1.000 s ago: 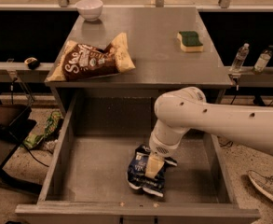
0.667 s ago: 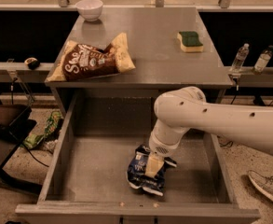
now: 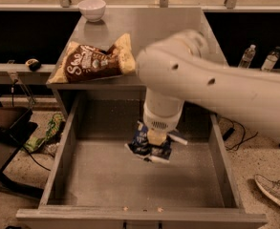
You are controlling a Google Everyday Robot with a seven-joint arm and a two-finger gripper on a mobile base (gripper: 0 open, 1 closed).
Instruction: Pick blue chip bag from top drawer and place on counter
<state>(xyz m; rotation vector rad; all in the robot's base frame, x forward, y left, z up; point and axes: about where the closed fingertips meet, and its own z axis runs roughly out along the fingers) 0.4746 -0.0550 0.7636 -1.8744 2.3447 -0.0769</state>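
Note:
The blue chip bag [image 3: 146,146], dark navy with white edges, hangs crumpled in my gripper [image 3: 156,140], lifted above the speckled bottom of the open top drawer [image 3: 106,175]. My gripper points down from the big white arm [image 3: 216,82] and is shut on the bag's upper part. The grey counter [image 3: 144,25] lies behind the drawer; my arm hides its right half.
A larger brown-and-tan chip bag [image 3: 94,61] lies on the counter's front left. A white bowl [image 3: 91,8] stands at its back left. Two water bottles [image 3: 259,58] stand at the right. Clutter lies on the floor at the left, and a shoe [image 3: 278,190] at the right.
My arm has risen and swung left, lifting the blue chip bag off the drawer bottom. The arm now covers the green sponge on the counter.

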